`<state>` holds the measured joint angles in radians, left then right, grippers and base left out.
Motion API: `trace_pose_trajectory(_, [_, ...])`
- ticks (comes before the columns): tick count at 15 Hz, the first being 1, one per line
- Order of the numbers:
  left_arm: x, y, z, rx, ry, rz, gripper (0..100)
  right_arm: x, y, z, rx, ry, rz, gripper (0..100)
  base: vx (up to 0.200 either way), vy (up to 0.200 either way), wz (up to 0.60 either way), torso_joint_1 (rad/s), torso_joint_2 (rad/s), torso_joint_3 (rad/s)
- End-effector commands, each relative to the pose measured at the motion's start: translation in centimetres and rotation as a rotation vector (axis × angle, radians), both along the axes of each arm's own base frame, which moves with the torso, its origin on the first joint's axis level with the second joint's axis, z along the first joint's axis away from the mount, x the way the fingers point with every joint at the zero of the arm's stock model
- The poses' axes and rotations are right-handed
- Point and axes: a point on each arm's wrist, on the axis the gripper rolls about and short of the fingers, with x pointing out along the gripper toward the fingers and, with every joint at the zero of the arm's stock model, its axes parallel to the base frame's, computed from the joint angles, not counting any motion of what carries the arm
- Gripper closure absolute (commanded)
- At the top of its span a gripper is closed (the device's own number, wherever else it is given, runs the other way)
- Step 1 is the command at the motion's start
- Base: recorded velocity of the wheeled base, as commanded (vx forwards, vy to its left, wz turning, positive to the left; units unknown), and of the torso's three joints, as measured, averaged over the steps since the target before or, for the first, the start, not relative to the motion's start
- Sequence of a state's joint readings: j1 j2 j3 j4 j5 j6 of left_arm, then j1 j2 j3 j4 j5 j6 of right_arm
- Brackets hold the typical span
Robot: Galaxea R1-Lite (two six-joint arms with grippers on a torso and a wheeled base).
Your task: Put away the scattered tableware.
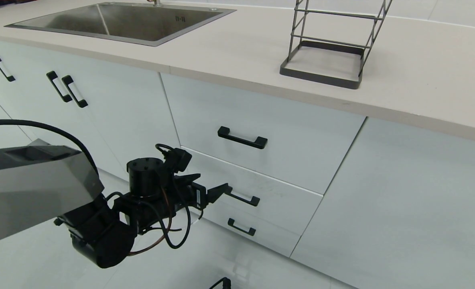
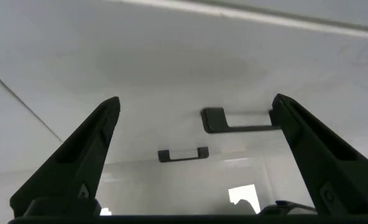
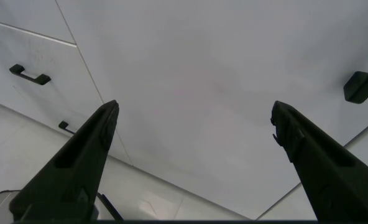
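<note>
1. tableware: can't tell where it's lying. the tabletop point(image 1: 237, 56) above the drawers is carrying a sink point(image 1: 85, 36) and a wire rack point(image 1: 321, 76). going by the task, the pieces are prob. hard, smooth, slippery & chippable, so they're better taken by a rim or shaft than by a flat face.
2. the thing being worked right now is looking like the middle drawer point(image 1: 269, 192), sitting shut in the stack under the tabletop. its handle point(image 1: 243, 198) point(image 2: 240, 120) is a thin black bar standing off the front. it's stiff & narrow, giving little purchase. i'm judging mid-bar as the spot to hook or pinch, so the drawer is pulling straight and not skewing.
3. the left pincer point(image 1: 215, 182) point(image 2: 197, 102) is hanging spread wide, holding nothing, w/ one fingertip right at the handle's left end as the head view has it. in the left wrist view one finger is covering an end of the bar, so the pincer is sitting off-centre.
4. the right pincer point(image 3: 195, 109) is spread wide too, empty, facing a plain cabinet front.
5. around: the top drawer handle point(image 1: 242, 137) is sitting above and the bottom drawer handle point(image 1: 241, 227) point(image 2: 183, 154) just below, so there's a risk of catching the wrong bar. loose cables point(image 1: 169, 237) are dangling under the left wrist & could be snagging. the drawer is prob. sliding w/ light resistance, heavier if loaded.
</note>
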<state>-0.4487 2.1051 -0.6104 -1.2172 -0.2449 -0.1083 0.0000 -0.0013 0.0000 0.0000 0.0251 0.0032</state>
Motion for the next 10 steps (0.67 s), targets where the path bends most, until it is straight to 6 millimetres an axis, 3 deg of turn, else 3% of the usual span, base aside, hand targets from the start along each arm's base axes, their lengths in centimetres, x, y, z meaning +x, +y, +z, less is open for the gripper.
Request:
trace_pose_trajectory(1, [-3.8, -0.2, 2.2, -0.012, -0.019, -0.059, 0, 0.0, 0.0, 0.0, 0.0, 0.001, -0.001, 0, 0.0, 0.0, 0.0, 0.0, 0.0, 0.0])
trace_pose_trajectory(3, [-8.1, 0.8, 5.6, -0.062, -0.078, -0.1, 0, 0.0, 0.0, 0.0, 0.0, 0.001, 0.001, 0, 0.0, 0.0, 0.0, 0.0, 0.0, 0.0])
trace_pose_trajectory(6, [-13.0, 4.9, 11.2, -0.153, -0.257, -0.051, 0, 0.0, 0.0, 0.0, 0.0, 0.001, 0.001, 0, 0.0, 0.0, 0.0, 0.0, 0.0, 0.0])
trace_pose_trajectory(8, [-15.8, 8.8, 13.7, -0.174, -0.411, 0.068, 0, 0.0, 0.0, 0.0, -0.002, 0.0, 0.001, 0, 0.0, 0.0, 0.0, 0.0, 0.0, 0.0])
trace_pose_trajectory(9, [-17.0, 9.9, 14.2, -0.168, -0.463, 0.1, 0, 0.0, 0.0, 0.0, -0.002, 0.0, 0.001, 0, 0.0, 0.0, 0.0, 0.0, 0.0, 0.0])
trace_pose_trajectory(10, [-19.3, 11.3, 14.5, -0.166, -0.537, 0.145, 0, 0.0, 0.0, 0.0, 0.0, 0.001, 0.001, 0, 0.0, 0.0, 0.0, 0.0, 0.0, 0.0])
